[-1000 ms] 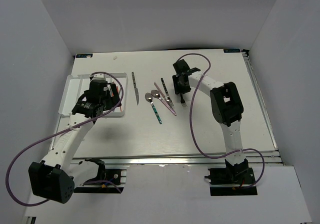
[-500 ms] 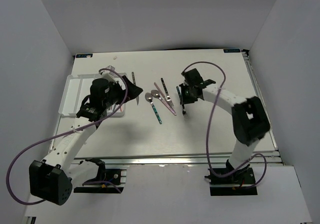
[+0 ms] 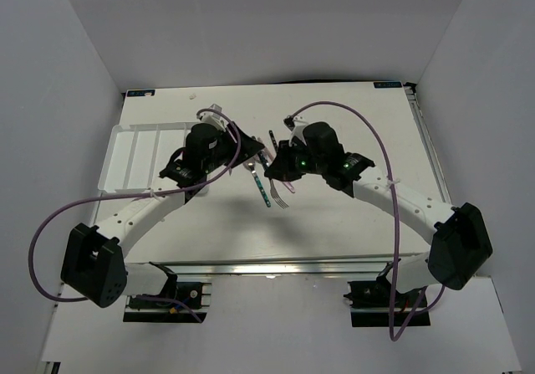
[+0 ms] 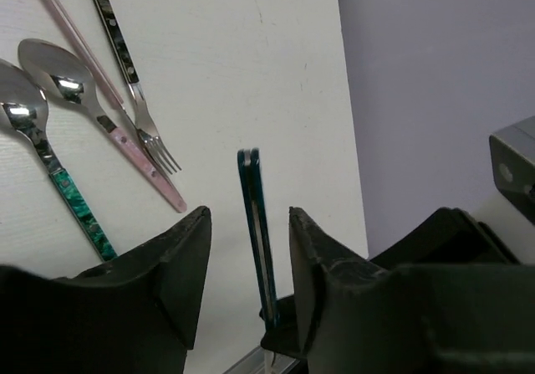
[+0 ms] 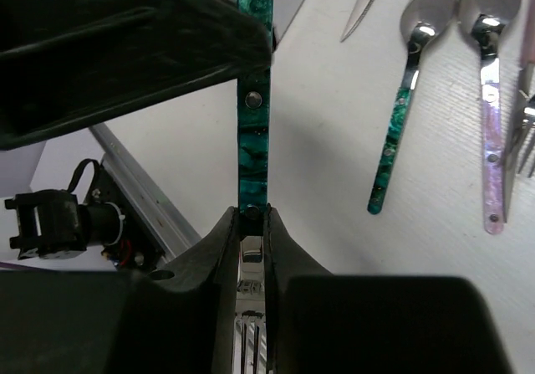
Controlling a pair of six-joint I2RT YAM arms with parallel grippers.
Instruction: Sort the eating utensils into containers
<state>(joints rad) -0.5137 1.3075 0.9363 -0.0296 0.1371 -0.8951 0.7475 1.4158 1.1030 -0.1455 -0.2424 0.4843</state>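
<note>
Fingers (image 5: 219,248) of the right gripper (image 5: 253,223) are clenched on the teal fork (image 5: 253,140) near its tines, holding it up over the table (image 3: 401,140), its handle standing between the parted fingers (image 4: 180,265) of the left gripper (image 4: 249,223), untouched. Looks like a handover: left should close squarely on the handle before right lets go, then head for the white tray (image 3: 134,152) at left. A teal spoon (image 4: 63,181), dark fork (image 4: 125,64), pink spoon and pink knife (image 4: 75,35) lie beneath, clear.
</note>
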